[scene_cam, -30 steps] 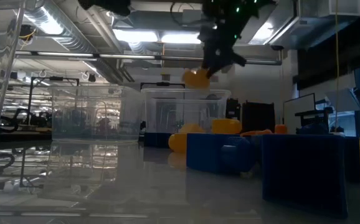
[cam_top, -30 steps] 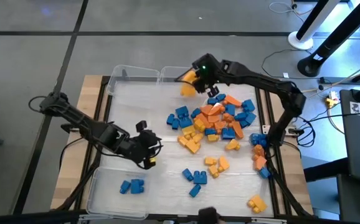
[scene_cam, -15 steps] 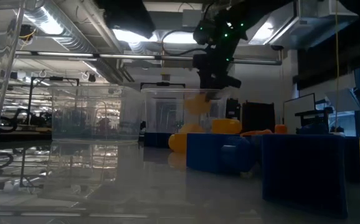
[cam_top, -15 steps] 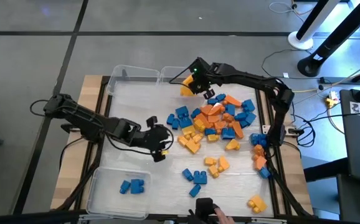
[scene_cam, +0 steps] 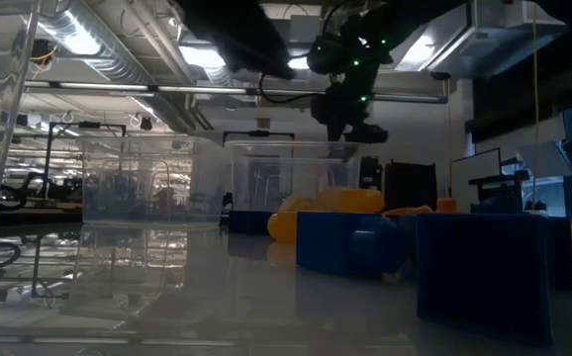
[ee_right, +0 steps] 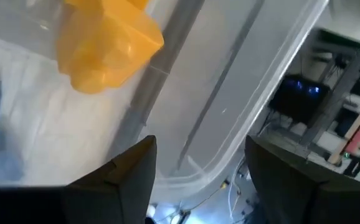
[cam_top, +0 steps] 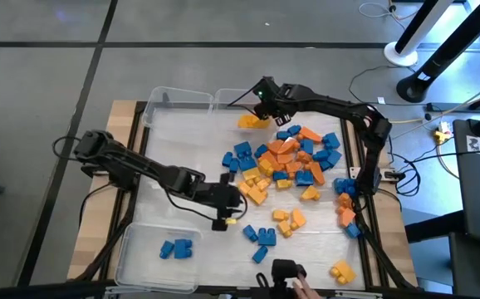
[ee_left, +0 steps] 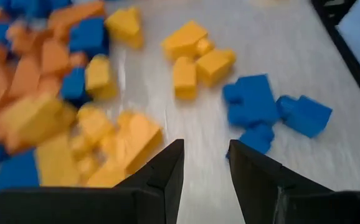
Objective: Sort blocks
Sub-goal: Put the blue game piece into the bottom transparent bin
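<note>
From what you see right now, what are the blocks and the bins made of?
Blocks: apparently hard moulded plastic, with solid blue, orange and yellow colour, smooth faces and rounded studs. Bins: clear, glossy, seemingly rigid plastic; the table shows through the walls, and the rims catch highlights.

Table: white top, wood edges. Main pile of blocks lay on it; clear bins sat near and far of pile.
</note>
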You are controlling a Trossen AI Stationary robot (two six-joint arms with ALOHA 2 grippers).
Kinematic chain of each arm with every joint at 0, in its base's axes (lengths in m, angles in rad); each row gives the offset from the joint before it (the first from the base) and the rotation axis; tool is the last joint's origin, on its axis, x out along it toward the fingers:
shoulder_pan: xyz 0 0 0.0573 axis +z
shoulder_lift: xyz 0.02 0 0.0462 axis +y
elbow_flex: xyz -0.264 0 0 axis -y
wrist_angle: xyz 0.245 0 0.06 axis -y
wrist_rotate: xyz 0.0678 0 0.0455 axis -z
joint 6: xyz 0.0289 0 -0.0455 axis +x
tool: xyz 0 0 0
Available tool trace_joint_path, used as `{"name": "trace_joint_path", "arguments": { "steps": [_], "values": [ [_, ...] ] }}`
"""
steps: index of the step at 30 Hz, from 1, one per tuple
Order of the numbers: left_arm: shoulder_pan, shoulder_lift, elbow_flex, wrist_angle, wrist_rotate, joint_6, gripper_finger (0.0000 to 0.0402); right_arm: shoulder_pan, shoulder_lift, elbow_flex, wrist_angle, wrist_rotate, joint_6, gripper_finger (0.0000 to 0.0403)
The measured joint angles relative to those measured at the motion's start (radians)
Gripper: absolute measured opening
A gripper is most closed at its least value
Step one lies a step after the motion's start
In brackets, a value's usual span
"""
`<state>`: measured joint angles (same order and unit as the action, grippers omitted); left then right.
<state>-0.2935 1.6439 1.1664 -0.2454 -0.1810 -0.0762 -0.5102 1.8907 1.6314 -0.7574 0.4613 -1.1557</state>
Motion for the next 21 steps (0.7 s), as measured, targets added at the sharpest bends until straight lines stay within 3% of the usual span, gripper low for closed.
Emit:
{"name": "trace_joint_path", "arguments": {
  "steps": [6, 14, 21],
  "values": [
    [0.000, 0.057, 0.000, 0.124, 0.022, 0.132, 0.0119, 0.000, -0.037, 0.000, -0.076, -0.029, 0.061, 0.0234],
    [0.016, 0.113, 0.000, 0.247, 0.018, 0.120, 0.0174, 0.000, -0.124, 0.000, -0.117, -0.045, 0.107, 0.0225],
    [0.027, 0.116, 0.000, 0.255, 0.018, 0.156, 0.0181, 0.000, -0.183, 0.000, -0.190, -0.115, 0.173, 0.0225]
  ]
}}
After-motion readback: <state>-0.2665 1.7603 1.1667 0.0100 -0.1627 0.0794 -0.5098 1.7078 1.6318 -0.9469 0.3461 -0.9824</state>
